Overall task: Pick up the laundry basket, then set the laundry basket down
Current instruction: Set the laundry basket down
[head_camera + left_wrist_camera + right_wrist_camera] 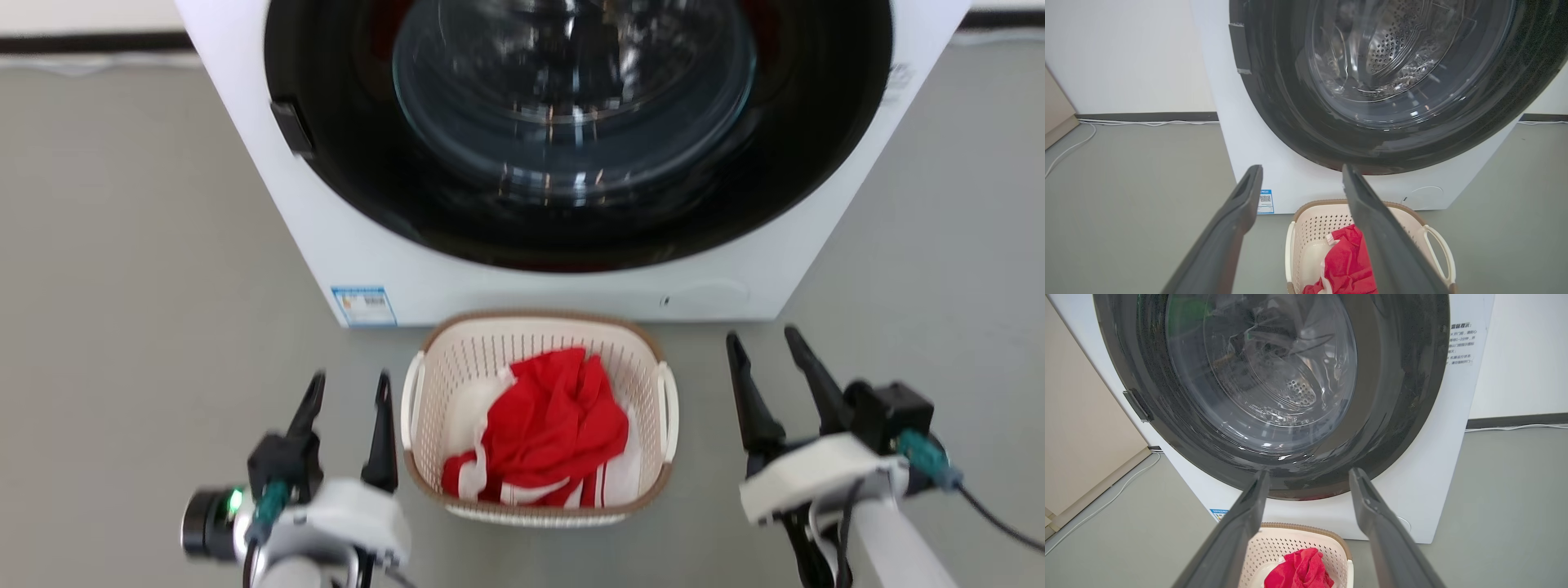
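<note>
Jaws spread wide and empty either side of laundry basket (473,351) on grey floor (122,245), washer (457,278) behind.

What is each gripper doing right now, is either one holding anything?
Left gripper: open, holding nothing, beside the laundry basket.
Right gripper: open, holding nothing, on the other side of it.

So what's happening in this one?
A two-armed robot faces a washer. The basket sits on the floor in front of it, with a red cloth inside. The left gripper and right gripper hang open on either side of the basket, neither gripping it. It isn't lifted yet.
</note>
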Motion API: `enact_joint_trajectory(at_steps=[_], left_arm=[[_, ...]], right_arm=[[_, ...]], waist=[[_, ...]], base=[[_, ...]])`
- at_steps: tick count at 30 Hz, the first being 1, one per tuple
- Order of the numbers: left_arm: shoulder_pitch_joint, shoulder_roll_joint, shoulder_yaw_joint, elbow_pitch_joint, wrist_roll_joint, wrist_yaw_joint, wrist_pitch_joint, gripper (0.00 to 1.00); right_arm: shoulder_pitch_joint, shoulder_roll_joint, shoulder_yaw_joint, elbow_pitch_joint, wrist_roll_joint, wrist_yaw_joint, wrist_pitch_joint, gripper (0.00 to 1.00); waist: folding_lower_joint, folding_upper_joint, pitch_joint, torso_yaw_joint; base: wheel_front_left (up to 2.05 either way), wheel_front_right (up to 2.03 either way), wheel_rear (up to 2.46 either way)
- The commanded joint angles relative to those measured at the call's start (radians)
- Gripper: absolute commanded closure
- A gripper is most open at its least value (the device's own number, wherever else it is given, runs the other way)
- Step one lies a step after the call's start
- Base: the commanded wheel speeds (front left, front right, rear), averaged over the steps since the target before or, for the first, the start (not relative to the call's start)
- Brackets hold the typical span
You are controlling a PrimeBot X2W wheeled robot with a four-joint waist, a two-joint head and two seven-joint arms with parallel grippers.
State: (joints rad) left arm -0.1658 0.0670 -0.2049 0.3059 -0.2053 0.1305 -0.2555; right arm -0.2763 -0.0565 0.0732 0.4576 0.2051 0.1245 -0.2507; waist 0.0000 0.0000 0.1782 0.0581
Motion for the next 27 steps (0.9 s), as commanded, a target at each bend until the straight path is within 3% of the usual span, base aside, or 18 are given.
enact_joint_trajectory(at_steps=[1, 10, 27], left_arm=[[0.033, 0.009, 0.042, -0.045, 0.019, -0.007, -0.006, 0.0], [0.21, -0.001, 0.067, -0.142, 0.04, -0.005, -0.006, 0.0], [0.347, -0.007, 0.089, -0.238, 0.054, 0.005, -0.006, 0.0]], right_arm=[[0.039, 0.006, 0.025, -0.053, 0.008, 0.006, -0.011, 0.0], [0.211, 0.006, 0.03, -0.173, 0.015, 0.006, -0.011, 0.0], [0.359, 0.006, -0.034, -0.285, 0.034, 0.006, -0.011, 0.0]], waist=[[0.0, 0.0, -0.066, -0.008], [0.0, 0.0, -0.175, -0.006], [0.0, 0.0, -0.226, -0.019]], base=[[0.0, 0.0, 0.0], [0.0, 0.0, 0.0], [0.0, 0.0, 0.0]])
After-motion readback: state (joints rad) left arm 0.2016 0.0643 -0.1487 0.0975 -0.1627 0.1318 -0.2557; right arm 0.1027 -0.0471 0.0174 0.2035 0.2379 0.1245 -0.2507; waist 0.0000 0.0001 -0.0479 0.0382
